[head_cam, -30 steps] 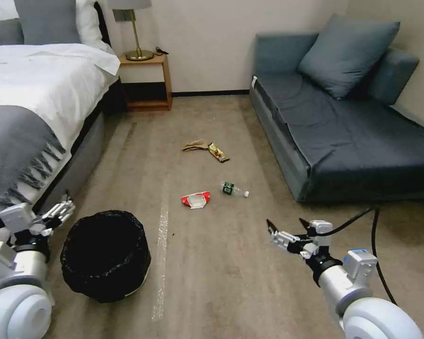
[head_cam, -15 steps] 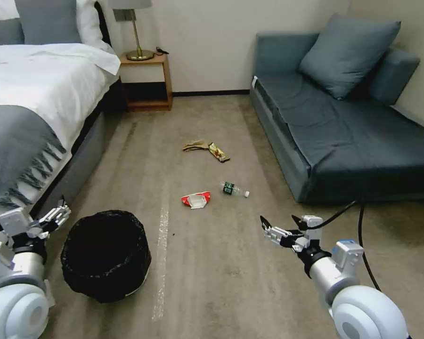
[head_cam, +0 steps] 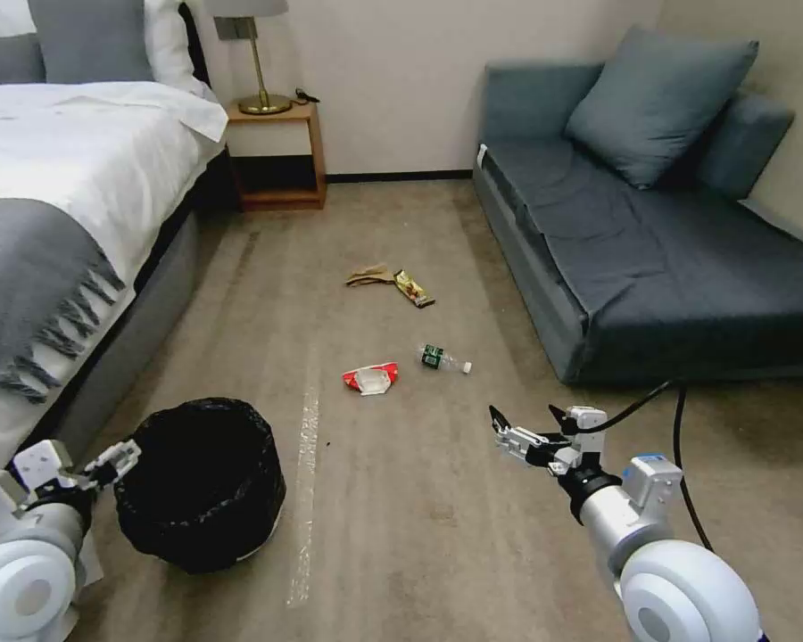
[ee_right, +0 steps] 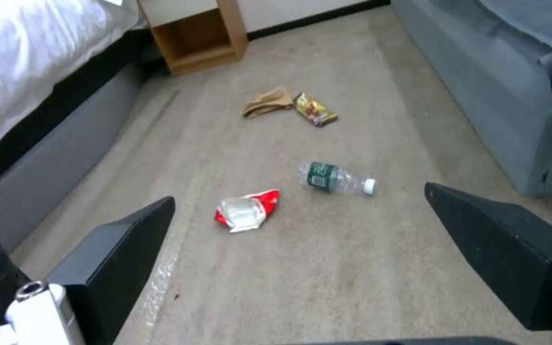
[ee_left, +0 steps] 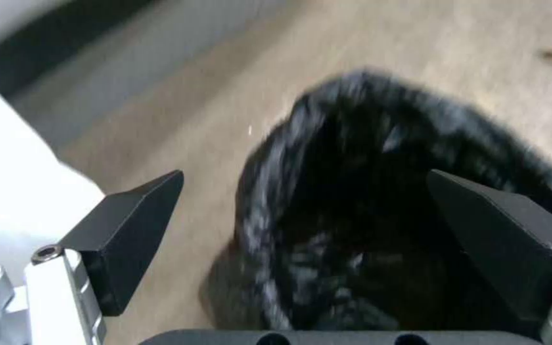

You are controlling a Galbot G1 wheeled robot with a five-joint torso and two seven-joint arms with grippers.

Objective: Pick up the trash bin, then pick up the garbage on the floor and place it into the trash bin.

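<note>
Head view: left gripper (head_cam: pixel 120 456), jaws spread, reaches beside the trash bin (head_cam: pixel 201 481); right gripper (head_cam: pixel 526 428) hovers open near the garbage (head_cam: pixel 371 379).

Crinkly, glossy black plastic lines the trash bin (head_cam: pixel 201 481). Just beyond it, a clear plastic bottle (head_cam: pixel 444 359) shines, and a crumpled red-white wrapper (head_cam: pixel 370 379) lies on the matt, rough floor (head_cam: pixel 401 535). Farther off sits tan paper (head_cam: pixel 367 276).
</note>
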